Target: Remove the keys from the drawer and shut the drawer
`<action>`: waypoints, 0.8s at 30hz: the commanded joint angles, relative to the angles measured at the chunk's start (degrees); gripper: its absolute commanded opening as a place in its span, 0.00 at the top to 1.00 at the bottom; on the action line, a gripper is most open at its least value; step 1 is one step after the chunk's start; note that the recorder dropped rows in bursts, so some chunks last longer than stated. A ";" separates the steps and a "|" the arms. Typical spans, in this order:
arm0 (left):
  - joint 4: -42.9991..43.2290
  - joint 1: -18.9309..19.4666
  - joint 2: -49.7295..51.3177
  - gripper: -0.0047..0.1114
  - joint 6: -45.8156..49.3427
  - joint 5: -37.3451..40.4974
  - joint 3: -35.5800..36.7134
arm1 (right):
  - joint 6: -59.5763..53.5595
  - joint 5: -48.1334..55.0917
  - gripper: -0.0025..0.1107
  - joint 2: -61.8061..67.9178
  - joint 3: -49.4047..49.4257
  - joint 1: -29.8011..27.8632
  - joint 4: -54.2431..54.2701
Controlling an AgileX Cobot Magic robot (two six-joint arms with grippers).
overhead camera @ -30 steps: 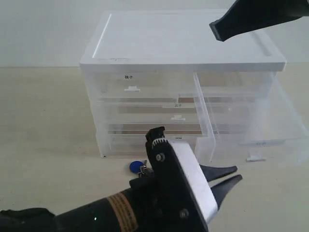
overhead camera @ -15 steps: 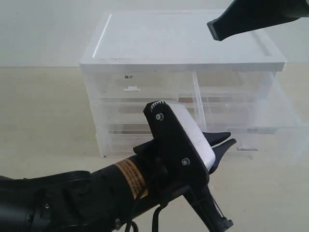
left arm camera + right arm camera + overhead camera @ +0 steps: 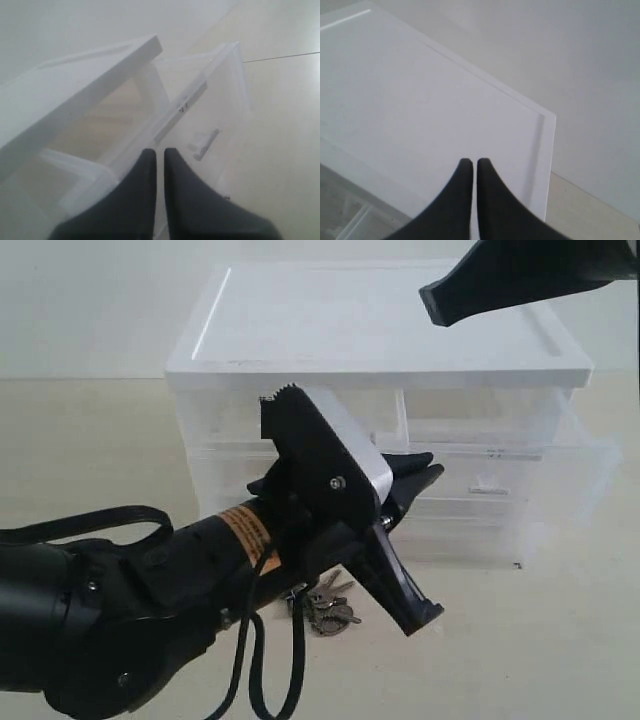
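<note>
The keys (image 3: 328, 607) lie on the table in front of the cabinet, partly hidden behind my left arm. The drawer (image 3: 520, 490), the translucent right half-width one with a small white tab handle (image 3: 487, 483), stands partly out of the cabinet. My left gripper (image 3: 425, 467) is shut and empty, its tips at the drawer's front near the left edge. In the left wrist view the same gripper (image 3: 160, 151) points at the drawer front (image 3: 220, 100), close to the handle (image 3: 205, 144). My right gripper (image 3: 440, 302) hangs shut above the cabinet top (image 3: 420, 100), holding nothing (image 3: 472, 161).
The white-topped cabinet (image 3: 380, 330) holds other translucent drawers, mostly hidden behind my left arm. That arm and its cable fill the lower left of the exterior view. Bare beige table lies to the right of the keys and in front of the drawer.
The drawer, wide open a second ago, has slid partly in. My left gripper moved forward against its front. The right gripper barely moved.
</note>
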 commanded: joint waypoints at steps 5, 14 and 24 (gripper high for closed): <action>11.48 0.01 -0.05 0.92 -11.21 3.10 -0.72 | -0.77 -0.29 0.98 -0.01 0.09 -0.17 0.35; 15.21 3.68 5.06 0.92 -14.56 4.80 -4.41 | -0.76 -0.29 0.98 -0.01 0.09 -0.17 0.64; 17.59 8.97 6.71 0.92 -18.79 5.64 -9.39 | -1.04 -1.24 0.98 -0.01 0.09 -0.17 0.90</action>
